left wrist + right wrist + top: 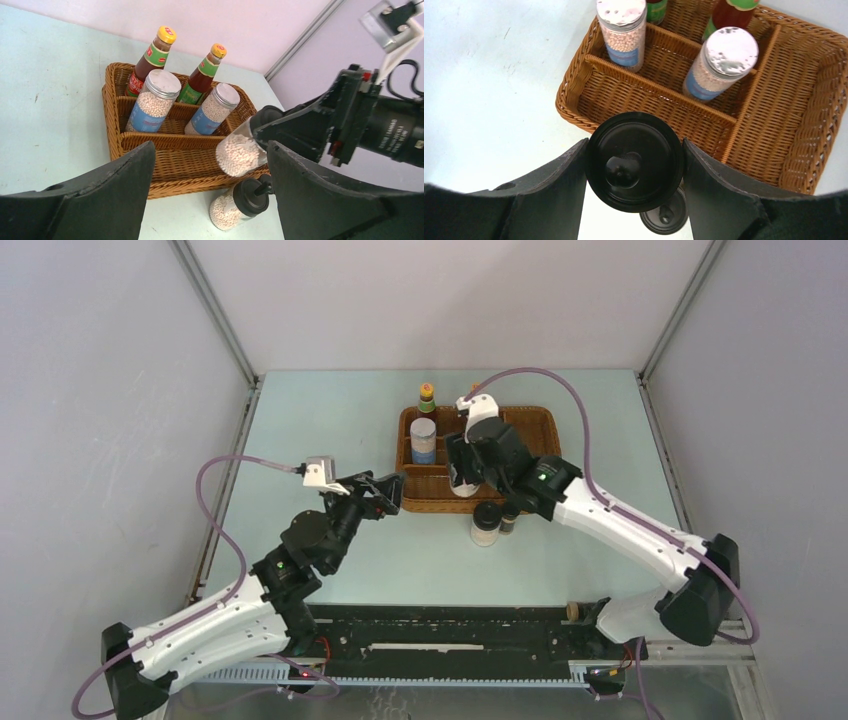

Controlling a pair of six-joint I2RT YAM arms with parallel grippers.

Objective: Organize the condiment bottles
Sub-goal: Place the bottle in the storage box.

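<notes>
My right gripper (464, 476) (634, 167) is shut on the black cap of a white black-capped bottle (634, 160). It holds the bottle (240, 152) tilted just above the wicker tray's front rim. The second white black-capped bottle (486, 525) (239, 204) stands on the table in front of the tray, with a tiny dark bottle (509, 523) beside it. Two yellow-capped sauce bottles (150, 60) (202, 75) and two silver-topped shakers (152, 100) (214, 110) stand in the tray's back-left compartments. My left gripper (388, 494) (209, 150) is open and empty, at the tray's front-left corner.
The brown wicker divided tray (535, 430) (774, 105) sits mid-table; its front and right compartments hold nothing. A small brown-topped thing (575, 611) lies near the right arm's base, too small to identify. Grey walls enclose the table on three sides.
</notes>
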